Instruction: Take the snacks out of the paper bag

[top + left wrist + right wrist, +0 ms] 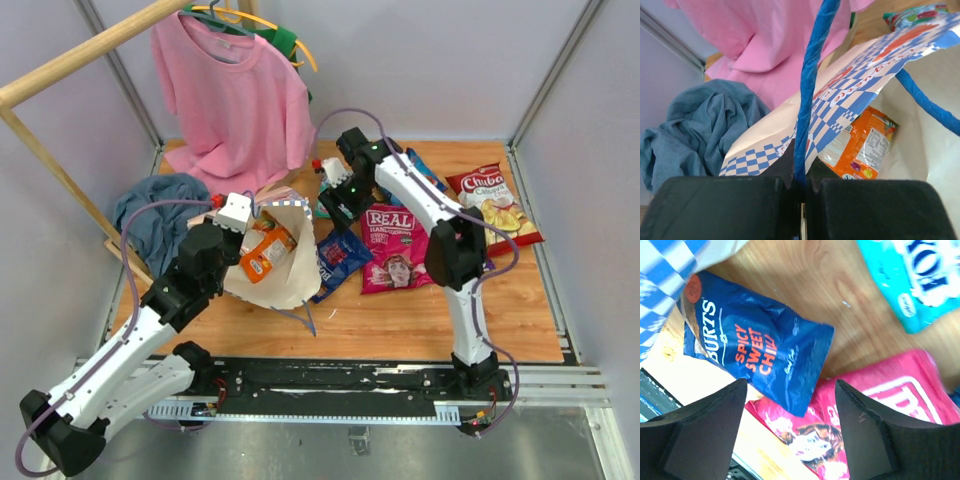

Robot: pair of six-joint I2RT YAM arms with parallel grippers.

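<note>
My left hand [801,187] is closed tight on the paper bag's blue cord handle [810,85], which runs straight up from between the fingers. The paper bag [285,278] stands upright toward 9 o'clock of the tabletop [400,322], mouth open, with an orange packet [268,250] inside it. My right hand [790,390] is spread wide and holds nothing; it hangs over the blue Burts bag [760,350] and the pink-red REAL bag [890,405], which lies partly under the blue one. The Burts bag lies just at 3 o'clock of the paper bag, a teal packet [915,280] near it. The Chiba chips [495,200] lie out at 2 o'clock. A pink T-shirt [235,100] hangs at 11 o'clock, with a blue-grey cloth [160,215] heaped at 9 o'clock of the paper bag
</note>
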